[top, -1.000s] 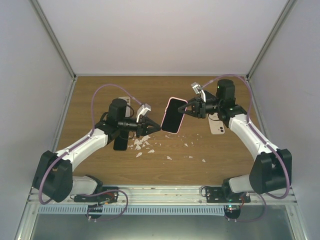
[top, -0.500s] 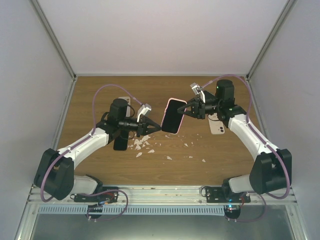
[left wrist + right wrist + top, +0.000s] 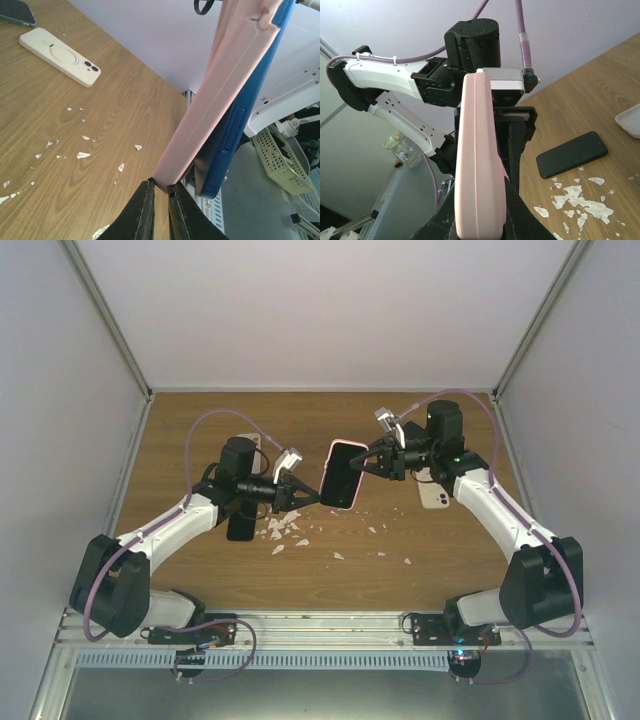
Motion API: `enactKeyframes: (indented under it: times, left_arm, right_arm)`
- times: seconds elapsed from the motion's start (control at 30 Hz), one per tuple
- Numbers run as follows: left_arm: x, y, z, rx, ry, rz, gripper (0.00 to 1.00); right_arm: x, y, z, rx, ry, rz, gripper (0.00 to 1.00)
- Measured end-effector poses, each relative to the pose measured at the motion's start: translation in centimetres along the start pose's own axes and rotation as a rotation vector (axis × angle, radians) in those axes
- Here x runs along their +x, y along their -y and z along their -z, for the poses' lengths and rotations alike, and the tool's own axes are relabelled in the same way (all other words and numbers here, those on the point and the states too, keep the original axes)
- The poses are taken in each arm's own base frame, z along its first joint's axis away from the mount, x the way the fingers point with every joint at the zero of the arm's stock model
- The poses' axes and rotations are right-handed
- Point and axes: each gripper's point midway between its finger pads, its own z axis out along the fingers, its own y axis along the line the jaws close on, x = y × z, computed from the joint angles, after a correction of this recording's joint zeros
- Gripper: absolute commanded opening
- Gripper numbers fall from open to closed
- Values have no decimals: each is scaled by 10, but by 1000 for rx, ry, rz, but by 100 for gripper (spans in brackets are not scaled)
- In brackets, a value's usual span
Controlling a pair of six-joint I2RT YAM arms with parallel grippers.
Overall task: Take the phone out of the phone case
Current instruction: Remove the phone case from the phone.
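Pink phone case [image 3: 215, 100], blue phone [image 3: 235, 125] inside, hangs midair. Left gripper [image 3: 161, 186] pinches its corner; right gripper [image 3: 368, 462] clamps the opposite end.

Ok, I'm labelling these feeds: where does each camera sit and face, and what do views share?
Top external: above and behind the bases, looking down at the table; left arm and right arm meet at the cased phone.
Left wrist: on the left arm, facing rightward past its jaws, shut on the pink case; white phone beyond.
Right wrist: on the right arm, facing the left arm; its jaws grip the pink case; black phone beyond.
All three share the pink case.
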Motion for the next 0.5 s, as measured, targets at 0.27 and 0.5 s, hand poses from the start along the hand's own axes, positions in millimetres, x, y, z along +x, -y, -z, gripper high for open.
enactKeyframes:
  times: [0.27,0.5]
  left_arm:
    - [-2,-1,0,8,-6,44,11]
    - [-1,1,0,26,-12,87,14]
  right_arm:
    - [-2,0,-2,3,2,19,1]
    - [1,0,-5,-6,2,20,0]
